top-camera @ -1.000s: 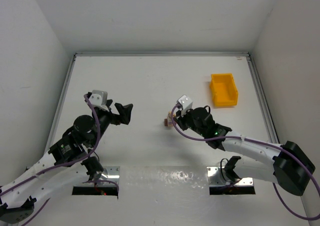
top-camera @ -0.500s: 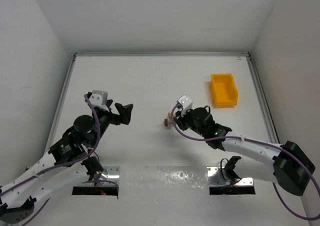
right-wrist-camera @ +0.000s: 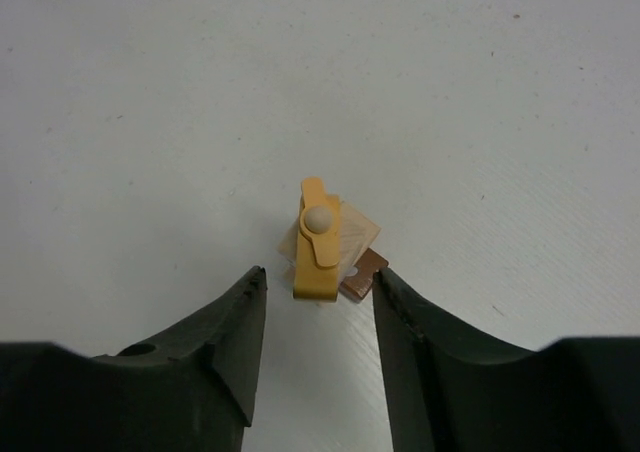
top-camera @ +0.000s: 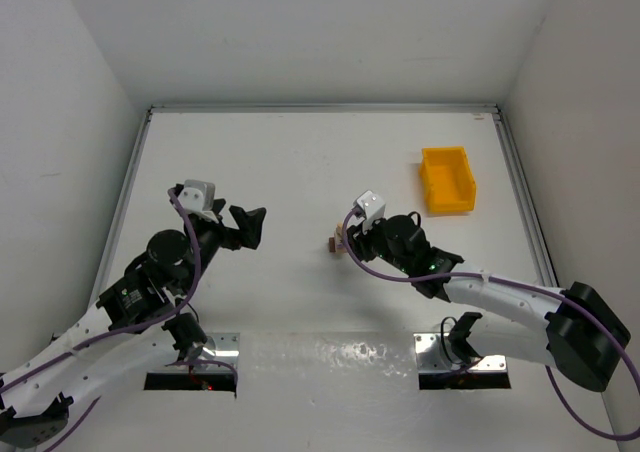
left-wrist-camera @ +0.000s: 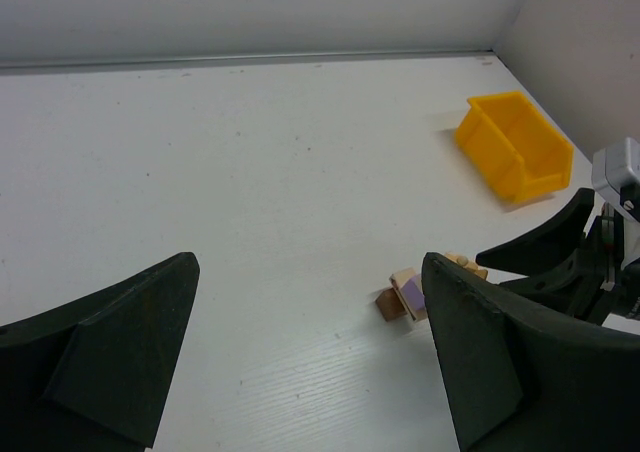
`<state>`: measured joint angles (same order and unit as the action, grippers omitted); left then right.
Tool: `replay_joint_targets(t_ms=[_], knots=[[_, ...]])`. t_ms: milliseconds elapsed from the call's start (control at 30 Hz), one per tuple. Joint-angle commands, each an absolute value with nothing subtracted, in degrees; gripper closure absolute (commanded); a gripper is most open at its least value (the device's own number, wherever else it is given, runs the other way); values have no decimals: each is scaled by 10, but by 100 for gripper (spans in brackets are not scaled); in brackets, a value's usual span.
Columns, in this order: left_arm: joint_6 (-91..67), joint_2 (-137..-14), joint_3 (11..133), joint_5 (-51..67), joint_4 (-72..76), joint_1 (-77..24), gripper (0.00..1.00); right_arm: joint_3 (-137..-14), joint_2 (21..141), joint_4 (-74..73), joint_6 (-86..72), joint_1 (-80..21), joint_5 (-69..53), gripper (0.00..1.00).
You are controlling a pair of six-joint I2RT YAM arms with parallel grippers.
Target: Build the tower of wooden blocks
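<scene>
While your right gripper (right-wrist-camera: 318, 284) hovered low over the middle of the bench (top-camera: 300, 152), its fingers stood apart with nothing clamped, and the wood block tower (right-wrist-camera: 330, 242) sat just beyond their tips, in line with the gap. You had a small cluster there: a light tan block, a darker brown block (right-wrist-camera: 362, 275) touching its side, and a yellowish oblong piece (right-wrist-camera: 318, 257) with a round knob lying across the top. Your left gripper (top-camera: 252, 226) hung well apart from it, toward the left edge, its fingers wide apart and holding nothing. Your only other object was a yellow bin (top-camera: 447, 180) toward the far right corner, well clear of the blocks, and bare tabletop lay between your left gripper and the cluster.
</scene>
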<state>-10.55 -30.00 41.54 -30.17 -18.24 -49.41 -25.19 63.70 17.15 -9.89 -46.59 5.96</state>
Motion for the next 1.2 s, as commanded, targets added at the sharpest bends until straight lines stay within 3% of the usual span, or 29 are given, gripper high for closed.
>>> replay_joint_targets(t_ms=[0, 433, 667, 800, 933, 1000, 1033, 1067, 1100, 1167], knots=[[-100, -299, 413, -294, -161, -486, 9, -252, 628, 199, -102, -467, 62, 52], [-100, -300, 415, -291, -162, -483, 9, -254, 594, 198, -102, -467, 81, 1], [-93, -306, 417, -291, -161, -480, 9, -283, 524, 164, -89, -467, 106, 1], [-88, -319, 417, -292, -168, -480, 9, -274, 453, 158, -102, -467, 212, 1], [-90, -326, 425, -286, -179, -480, 9, -257, 365, 116, -121, -467, 345, 9], [-91, -320, 425, -276, -178, -479, 9, -247, 332, 62, -147, -466, 400, 21], [-91, -314, 424, -270, -178, -479, 9, -245, 303, 40, -156, -466, 440, 48], [-91, -310, 424, -269, -177, -479, 9, -241, 291, 19, -178, -466, 452, 65], [-91, -304, 423, -268, -175, -478, 9, -234, 272, -25, -198, -466, 458, 90], [-93, -298, 422, -271, -175, -478, 9, -221, 261, -86, -224, -466, 453, 99]])
